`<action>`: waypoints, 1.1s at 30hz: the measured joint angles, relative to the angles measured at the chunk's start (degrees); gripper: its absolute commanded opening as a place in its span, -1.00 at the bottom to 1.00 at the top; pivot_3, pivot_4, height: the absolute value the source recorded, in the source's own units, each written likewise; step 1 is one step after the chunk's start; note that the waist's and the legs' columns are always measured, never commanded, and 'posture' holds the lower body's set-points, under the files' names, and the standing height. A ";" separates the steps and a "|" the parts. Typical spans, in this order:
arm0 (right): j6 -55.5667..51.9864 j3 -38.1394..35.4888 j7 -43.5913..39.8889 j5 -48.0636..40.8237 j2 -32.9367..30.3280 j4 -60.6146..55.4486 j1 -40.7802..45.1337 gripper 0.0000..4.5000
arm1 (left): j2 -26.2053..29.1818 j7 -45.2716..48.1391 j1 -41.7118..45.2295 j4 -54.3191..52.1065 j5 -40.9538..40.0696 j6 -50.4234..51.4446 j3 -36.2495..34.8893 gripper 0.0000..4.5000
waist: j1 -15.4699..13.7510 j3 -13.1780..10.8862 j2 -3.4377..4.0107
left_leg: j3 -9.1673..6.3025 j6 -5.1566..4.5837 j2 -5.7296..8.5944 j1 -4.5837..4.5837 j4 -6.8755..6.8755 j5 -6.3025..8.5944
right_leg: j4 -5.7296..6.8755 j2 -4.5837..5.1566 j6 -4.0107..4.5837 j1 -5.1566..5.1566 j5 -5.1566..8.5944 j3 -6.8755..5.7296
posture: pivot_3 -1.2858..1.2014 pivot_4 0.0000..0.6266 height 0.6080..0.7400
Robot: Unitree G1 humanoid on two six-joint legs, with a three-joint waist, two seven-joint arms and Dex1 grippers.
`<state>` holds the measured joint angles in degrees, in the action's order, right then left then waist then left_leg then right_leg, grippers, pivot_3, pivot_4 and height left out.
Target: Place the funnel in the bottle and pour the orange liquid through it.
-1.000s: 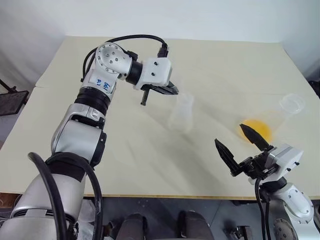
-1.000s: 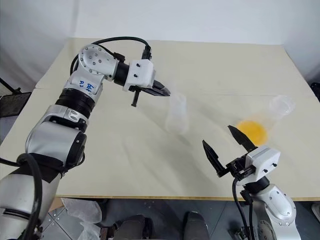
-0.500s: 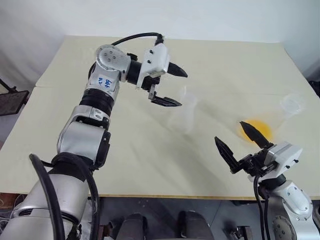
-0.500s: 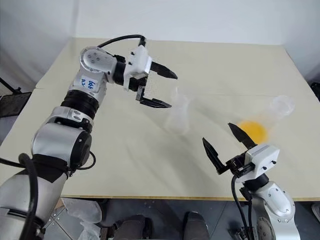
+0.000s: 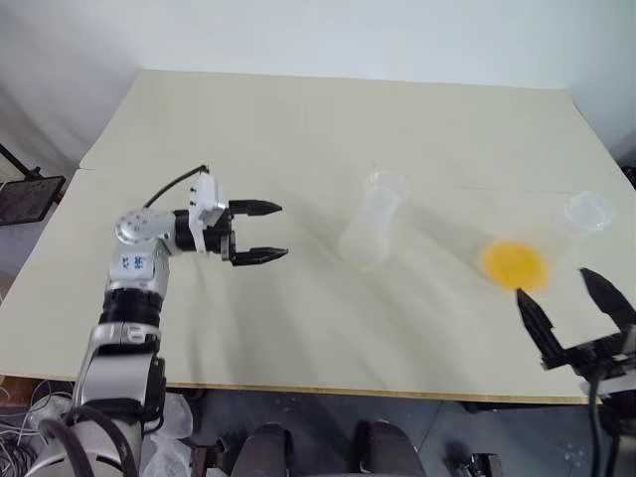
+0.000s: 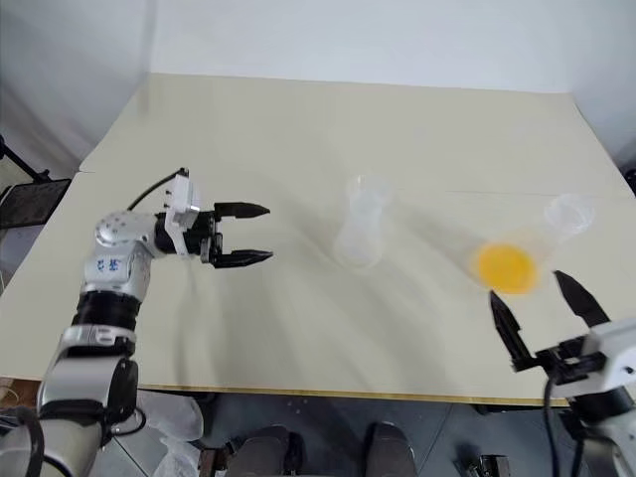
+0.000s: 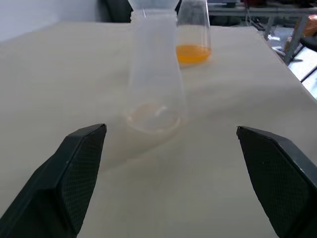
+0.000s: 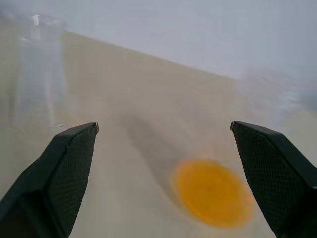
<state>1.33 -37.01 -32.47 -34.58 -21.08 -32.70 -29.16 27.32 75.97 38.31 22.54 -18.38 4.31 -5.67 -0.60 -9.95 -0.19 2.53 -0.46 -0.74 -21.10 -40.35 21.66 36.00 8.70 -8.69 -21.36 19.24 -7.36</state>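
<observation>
The left gripper [image 5: 266, 231] is being held level above the desk [image 5: 298, 129], its two black fingers [image 5: 260, 208] spread wide and gripping nothing. The bottle [image 5: 373, 221] is standing upright well beyond those fingertips, in line with the gap between them, and is apart from them. The funnel [image 5: 385, 185] is seen sitting in the top of the bottle's neck, though its clear outline is hard to separate from the neck itself.

The right gripper [image 5: 576, 303] is being held near the front edge of the desk, its fingers [image 5: 534, 315] likewise spread wide with nothing between them. The orange liquid [image 5: 513, 263] is lying in the bottom of a clear flask [image 5: 586, 214], which is standing just beyond those fingertips and untouched by them. In the right wrist view the liquid [image 8: 213, 192] is showing between the two fingers, nearer the right-hand one, with the bottle [image 8: 39, 74] standing farther off past the other finger.
</observation>
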 measured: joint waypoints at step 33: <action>-20.23 3.97 3.48 -4.65 -14.48 25.80 36.26 1.00 | -1.77 -15.41 -10.27 -24.53 -8.42 11.79 2.21 0.99 | 0.65 0.12 0.20 | 0.43 -0.01 -0.05 0.56 0.26 0.00 | -0.02 -0.07 0.00 0.10 0.00 0.61 | 0.03 -0.52 1.00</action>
<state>-18.89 -33.04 -28.98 -39.23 -35.56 -6.90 7.10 25.55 60.55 28.03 -1.99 -26.80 16.09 -3.45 0.04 -9.83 0.01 2.95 -0.48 -0.79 -20.54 -40.09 21.66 35.97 8.62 -8.69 -21.26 19.24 -6.75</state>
